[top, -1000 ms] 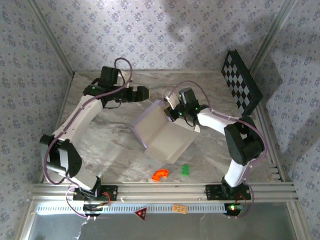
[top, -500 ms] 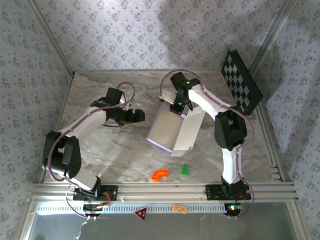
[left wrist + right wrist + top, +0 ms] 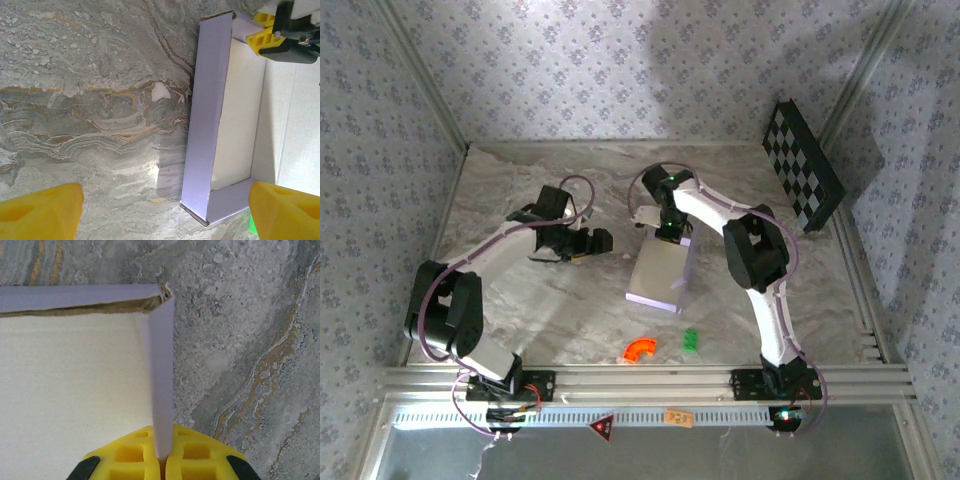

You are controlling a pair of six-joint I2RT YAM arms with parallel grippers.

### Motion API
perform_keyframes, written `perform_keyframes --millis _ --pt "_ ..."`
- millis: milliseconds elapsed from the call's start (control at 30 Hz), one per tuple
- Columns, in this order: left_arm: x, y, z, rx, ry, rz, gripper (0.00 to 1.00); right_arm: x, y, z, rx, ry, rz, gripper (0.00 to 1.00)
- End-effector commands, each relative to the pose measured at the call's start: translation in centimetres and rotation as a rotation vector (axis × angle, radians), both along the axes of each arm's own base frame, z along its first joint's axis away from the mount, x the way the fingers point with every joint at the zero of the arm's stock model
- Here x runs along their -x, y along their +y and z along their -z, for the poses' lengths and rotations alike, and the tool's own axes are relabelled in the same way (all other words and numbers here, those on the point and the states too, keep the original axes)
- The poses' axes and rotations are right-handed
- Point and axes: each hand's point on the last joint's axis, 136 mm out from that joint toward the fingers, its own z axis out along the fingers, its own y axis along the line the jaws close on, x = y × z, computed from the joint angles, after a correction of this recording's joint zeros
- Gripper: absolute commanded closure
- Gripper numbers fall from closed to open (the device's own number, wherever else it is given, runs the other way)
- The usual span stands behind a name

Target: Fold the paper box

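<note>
Two end effectors: your right end effector [image 3: 161, 460] is closed on a thin upright wall of the paper box [image 3: 658, 272], which rests on the counter [image 3: 540, 290]. Your left end effector [image 3: 597, 241] is wide open and empty, with the box just beside it, long wall across its closing line.

1. The right gripper [image 3: 665, 231] turns as it comes down and now sits over the far middle of the table [image 3: 520, 290]
2. The paper box [image 3: 658, 272] turns with it, its spread-out panel comes up, and the box looks much narrower
3. The left gripper [image 3: 603, 240] comes down from the far left and pulls in near the box's left wall
</note>
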Motion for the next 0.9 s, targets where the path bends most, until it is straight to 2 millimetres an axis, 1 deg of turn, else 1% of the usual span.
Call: perform_keyframes --millis 0,67,133,200,300,400,500,600,633,767,867 --pt "0.1 0.1 -0.4 0.005 -0.02 -0.002 0.14 0.3 -0.6 3.4 0.059 0.013 -0.021 1.0" --pt "0.1 0.1 -0.2 0.002 -0.015 -0.004 0.14 0.3 -0.6 4.0 0.063 -0.001 -0.023 1.0" --pt "0.1 0.2 -0.1 0.0 -0.015 -0.009 0.14 -0.3 -0.6 3.9 0.068 -0.034 -0.024 1.0" --pt "0.0 0.2 0.1 -0.001 -0.016 -0.013 0.14 -1.5 -0.6 3.3 0.078 -0.093 -0.03 1.0" --pt "-0.1 0.3 0.2 -0.004 -0.016 -0.018 0.14 -2.0 0.2 2.4 0.054 -0.119 -0.096 1.0" --pt "0.0 0.4 0.4 -0.005 -0.015 -0.02 0.13 -0.8 1.1 1.8 -0.004 -0.065 -0.158 0.93" --pt "0.0 0.5 0.4 -0.004 -0.019 -0.024 0.13 -0.2 2.0 0.1 -0.048 -0.037 -0.185 0.84" --pt "-0.1 0.7 0.4 -0.005 -0.018 -0.027 0.13 0.6 2.6 -1.0 -0.067 -0.007 -0.198 0.71" --pt "-0.1 0.7 0.4 -0.004 -0.018 -0.026 0.13 0.6 2.9 -1.2 -0.071 -0.006 -0.202 0.69" --pt "0.0 0.8 0.4 -0.001 -0.019 -0.025 0.13 0.3 4.0 -2.1 -0.112 -0.036 -0.214 0.66" --pt "0.0 0.9 0.5 0.001 -0.018 -0.028 0.13 0.2 4.6 -2.0 -0.133 -0.026 -0.219 0.65"
